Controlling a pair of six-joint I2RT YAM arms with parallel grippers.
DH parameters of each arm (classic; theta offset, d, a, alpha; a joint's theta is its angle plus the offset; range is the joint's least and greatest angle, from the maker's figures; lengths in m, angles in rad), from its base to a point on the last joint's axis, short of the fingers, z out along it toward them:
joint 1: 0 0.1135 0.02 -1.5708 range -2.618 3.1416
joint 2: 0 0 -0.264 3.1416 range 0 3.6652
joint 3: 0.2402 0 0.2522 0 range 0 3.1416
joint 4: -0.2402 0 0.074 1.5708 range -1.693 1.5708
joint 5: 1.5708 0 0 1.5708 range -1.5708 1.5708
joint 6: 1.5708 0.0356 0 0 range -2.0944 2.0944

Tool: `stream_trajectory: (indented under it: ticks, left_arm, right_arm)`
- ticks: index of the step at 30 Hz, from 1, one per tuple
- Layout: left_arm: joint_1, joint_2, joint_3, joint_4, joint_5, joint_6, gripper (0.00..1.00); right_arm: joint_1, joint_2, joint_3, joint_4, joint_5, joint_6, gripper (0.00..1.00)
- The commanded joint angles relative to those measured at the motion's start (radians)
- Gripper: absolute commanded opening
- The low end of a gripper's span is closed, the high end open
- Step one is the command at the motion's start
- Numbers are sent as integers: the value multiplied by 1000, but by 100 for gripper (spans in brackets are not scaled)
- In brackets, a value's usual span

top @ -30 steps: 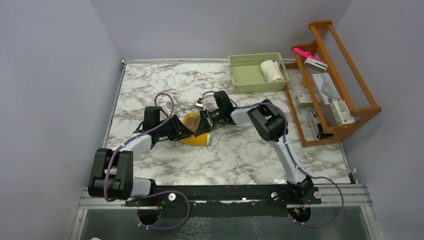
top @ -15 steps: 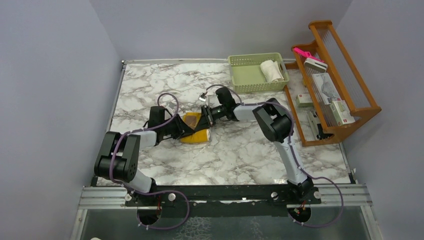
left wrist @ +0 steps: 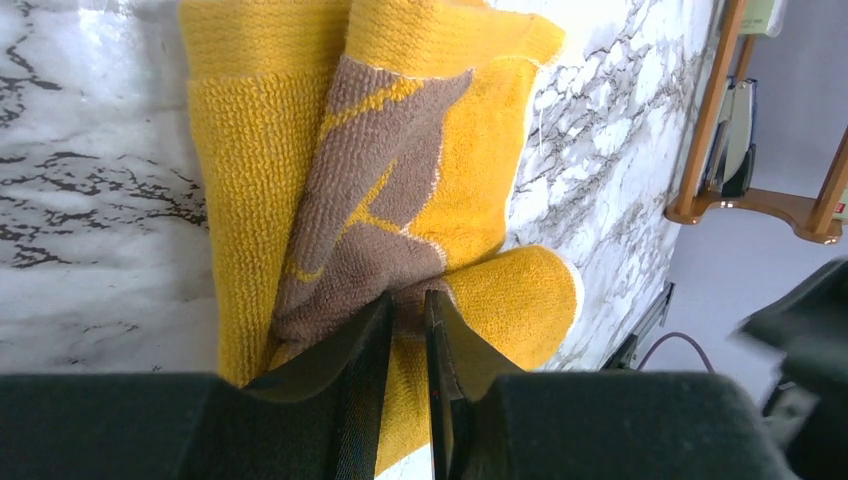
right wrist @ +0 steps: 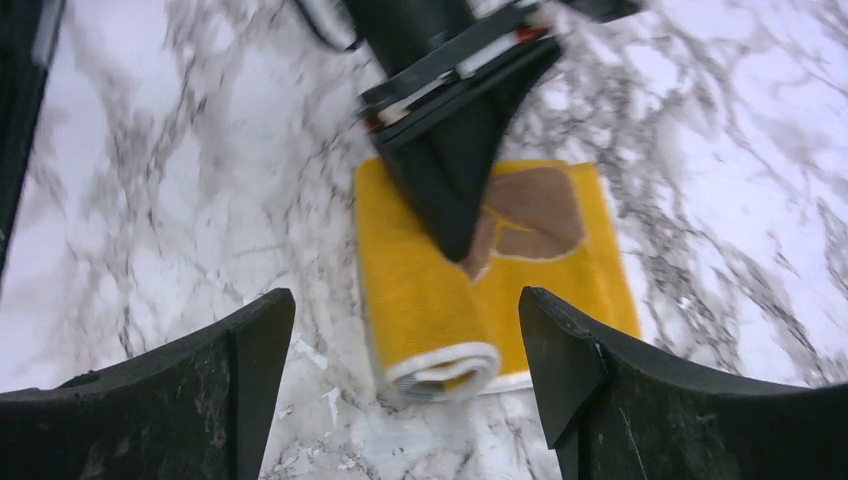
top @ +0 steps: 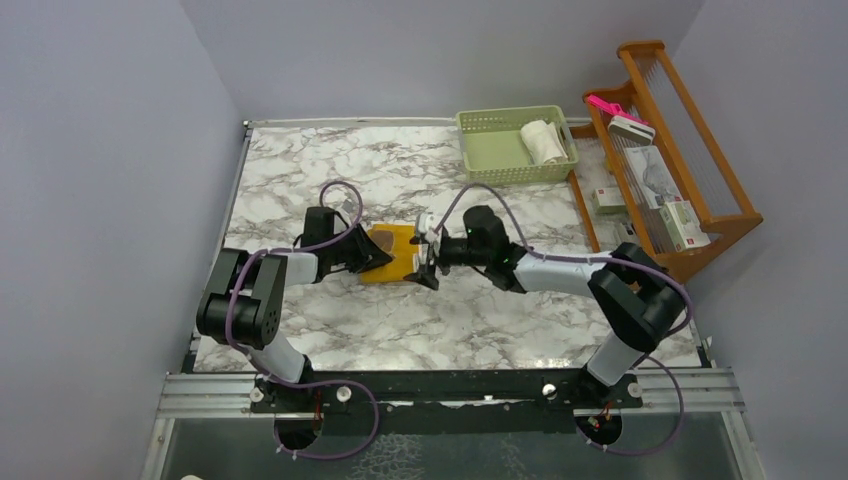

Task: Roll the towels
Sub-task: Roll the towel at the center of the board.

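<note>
The mustard-yellow towel (top: pixel 390 262) with its brown bear print lies mid-table, part rolled; the roll (right wrist: pixel 432 300) runs along its near side. My left gripper (left wrist: pixel 408 296) reaches in from the left and is shut on a fold of the brown-printed cloth (left wrist: pixel 380 190) beside the roll. My right gripper (right wrist: pixel 405 305) stands open just right of the towel, its fingers (right wrist: pixel 560 350) either side of the roll's white-edged end without touching it. In the top view the right gripper (top: pixel 427 262) is at the towel's right edge. The cream-white towel (top: pixel 543 141) lies rolled in the green basket (top: pixel 483 168).
The pale green basket stands at the back right of the marble table (top: pixel 480 310). A wooden rack (top: pixel 690 160) with boxes and a pink brush (top: pixel 606 104) lines the right edge. Grey walls close in the left and the back.
My right gripper has let go of the yellow towel, opened wide and drawn back to the right. The left gripper stays pinched on the cloth, its arm lowered a little.
</note>
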Motion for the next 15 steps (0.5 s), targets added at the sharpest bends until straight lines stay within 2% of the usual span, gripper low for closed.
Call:
stream_trajectory:
  ticks: [1,12,15]
  left_arm:
    - [-6,53,1,-99,-88,58,23]
    - [-8,65,21,-131,-84,71,23]
    - [-8,74,24,-131,-82,73,23]
  right_arm:
    - [75,68,-73,100,85,-377,84]
    - [115,206,38,54,105,-535,83]
    - [116,238,77,20,101,-541,75]
